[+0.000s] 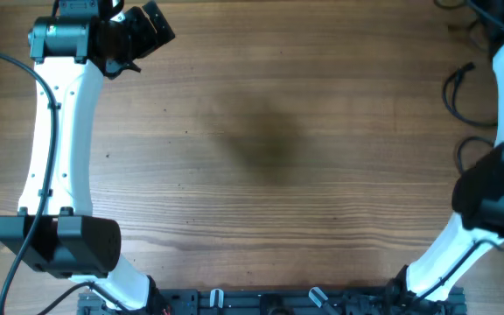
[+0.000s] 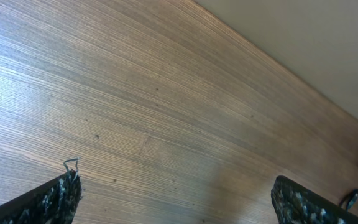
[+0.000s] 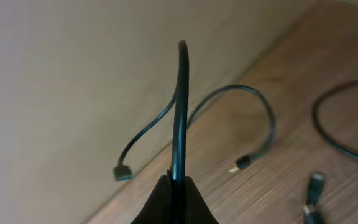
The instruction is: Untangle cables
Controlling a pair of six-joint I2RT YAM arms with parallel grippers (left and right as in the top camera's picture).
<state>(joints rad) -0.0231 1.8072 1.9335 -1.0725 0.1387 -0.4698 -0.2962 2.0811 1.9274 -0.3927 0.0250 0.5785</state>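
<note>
At the bottom centre of the right wrist view, the right gripper (image 3: 176,182) is clenched on a cable (image 3: 179,112) arching up from it. Other cables (image 3: 271,124) lie on the table (image 3: 278,186) at right. The left gripper (image 1: 151,31), upper left overhead, gapes, holding nothing.

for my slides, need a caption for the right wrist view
Right gripper shut on a black cable, plug ends loose near the table edge.
</note>
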